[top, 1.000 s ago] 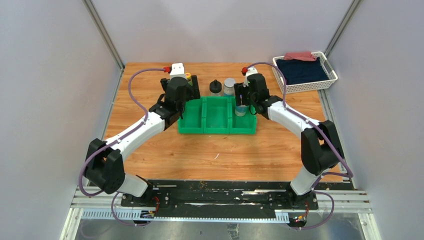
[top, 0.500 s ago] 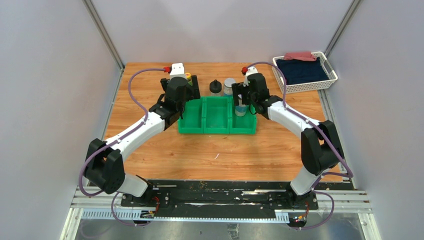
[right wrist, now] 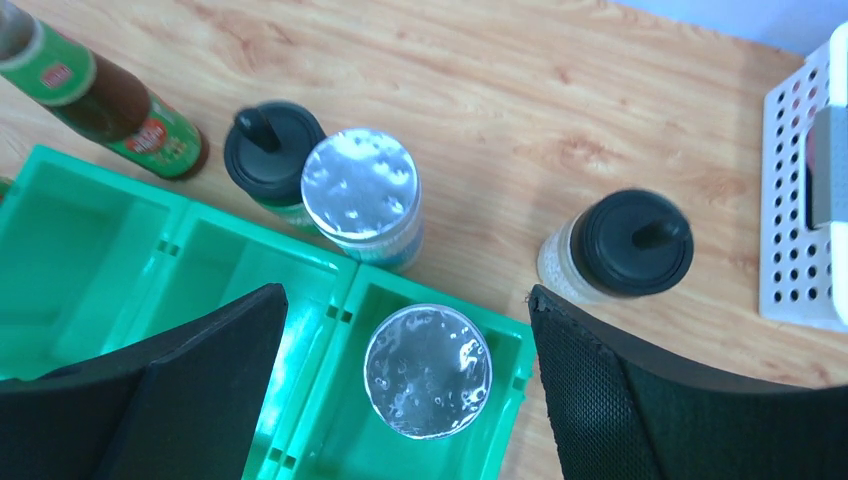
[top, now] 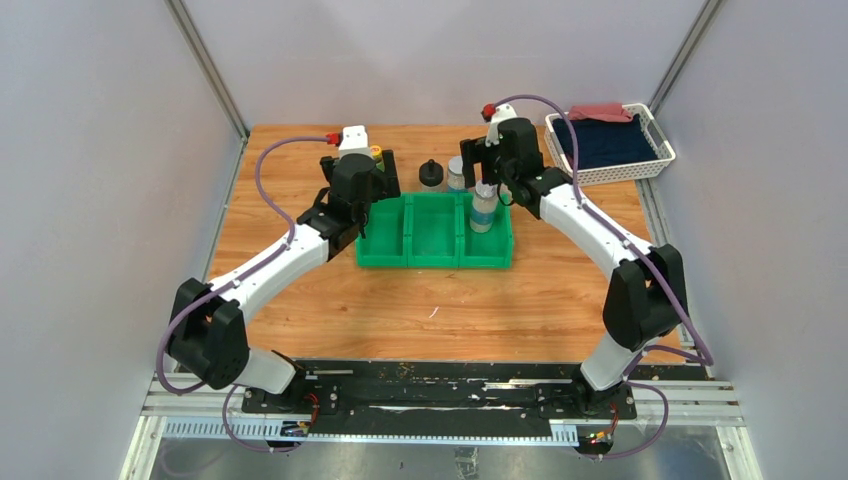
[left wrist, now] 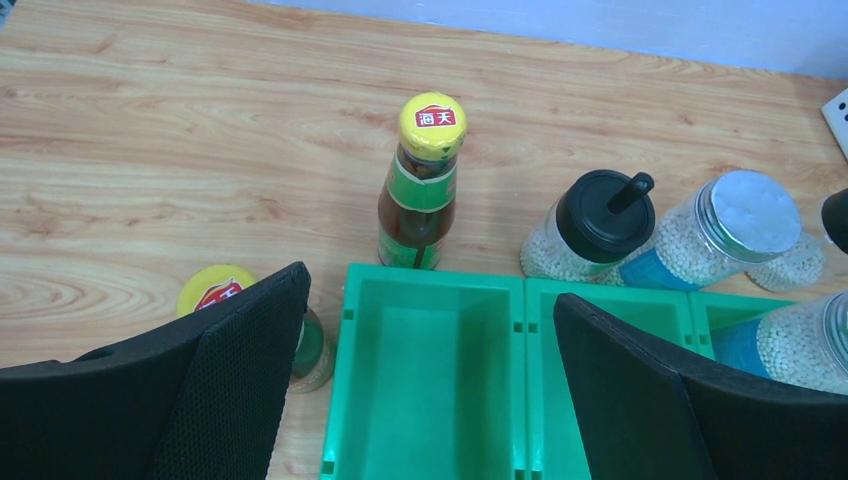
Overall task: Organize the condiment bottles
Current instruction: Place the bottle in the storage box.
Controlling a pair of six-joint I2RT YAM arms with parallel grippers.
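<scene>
A silver-lidded shaker is seen upright in the right compartment of the green bin, untouched beneath the wide-spread right gripper, while the left gripper is held wide and empty

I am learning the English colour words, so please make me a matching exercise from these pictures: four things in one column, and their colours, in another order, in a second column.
Things:
1 bin
2 basket
3 brown bottle's cap
4 shaker's lid

Colours:
a silver
b green
c yellow
d white

Pairs: 1-b, 2-d, 3-c, 4-a
</scene>
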